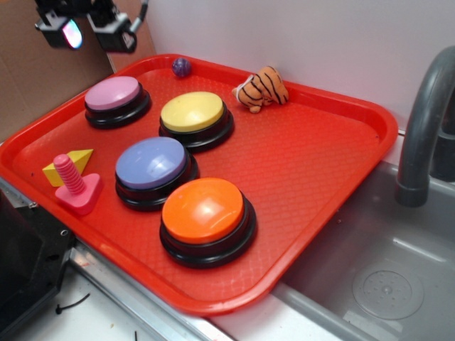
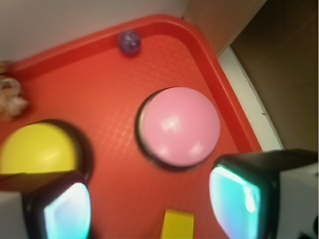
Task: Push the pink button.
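The claw (image 2: 149, 209) hangs open and empty above the red tray (image 1: 334, 177); it should descend straight onto the dome centre of the pink button (image 2: 179, 126), which sits left of the yellow button (image 1: 193, 112).

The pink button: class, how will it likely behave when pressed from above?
The pink button probably stays put: its black base looks wide and sits flat on the tray. The smooth, glossy dome may let an off-centre press slide. Tipping seems unlikely, as it is low.
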Controlling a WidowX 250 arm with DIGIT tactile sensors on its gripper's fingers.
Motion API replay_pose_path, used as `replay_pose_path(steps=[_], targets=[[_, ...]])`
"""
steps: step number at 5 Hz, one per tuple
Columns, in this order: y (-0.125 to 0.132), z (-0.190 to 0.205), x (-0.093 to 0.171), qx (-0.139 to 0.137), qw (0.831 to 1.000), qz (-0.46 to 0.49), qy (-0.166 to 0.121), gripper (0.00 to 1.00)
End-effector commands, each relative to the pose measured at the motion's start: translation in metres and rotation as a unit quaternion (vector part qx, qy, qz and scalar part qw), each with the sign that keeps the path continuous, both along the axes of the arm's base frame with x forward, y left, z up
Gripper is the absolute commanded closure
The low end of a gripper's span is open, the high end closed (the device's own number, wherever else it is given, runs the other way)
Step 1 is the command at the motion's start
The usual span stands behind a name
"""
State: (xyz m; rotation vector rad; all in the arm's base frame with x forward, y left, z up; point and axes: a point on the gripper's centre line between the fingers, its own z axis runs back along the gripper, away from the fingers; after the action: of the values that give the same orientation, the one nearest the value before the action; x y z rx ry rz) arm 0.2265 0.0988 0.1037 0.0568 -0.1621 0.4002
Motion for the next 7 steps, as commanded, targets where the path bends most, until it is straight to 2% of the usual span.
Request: replay_pose_path(steps=[1, 3, 4, 6, 7], targets=[[0.035, -0.026, 0.007, 0.015, 1.000, 0.012, 0.019, 0.00], [0.044, -0.048, 0.015, 0.012, 0.998, 0.019, 0.055, 0.00], [0.042, -0.046, 0.017, 0.010, 0.998, 0.009, 0.061, 0.00], [0.036, -0.002, 0.017, 0.004, 0.999, -0.008, 0.046, 0.00], [0.035, 0.019, 0.016, 0.035, 0.998, 0.034, 0.049, 0.00]])
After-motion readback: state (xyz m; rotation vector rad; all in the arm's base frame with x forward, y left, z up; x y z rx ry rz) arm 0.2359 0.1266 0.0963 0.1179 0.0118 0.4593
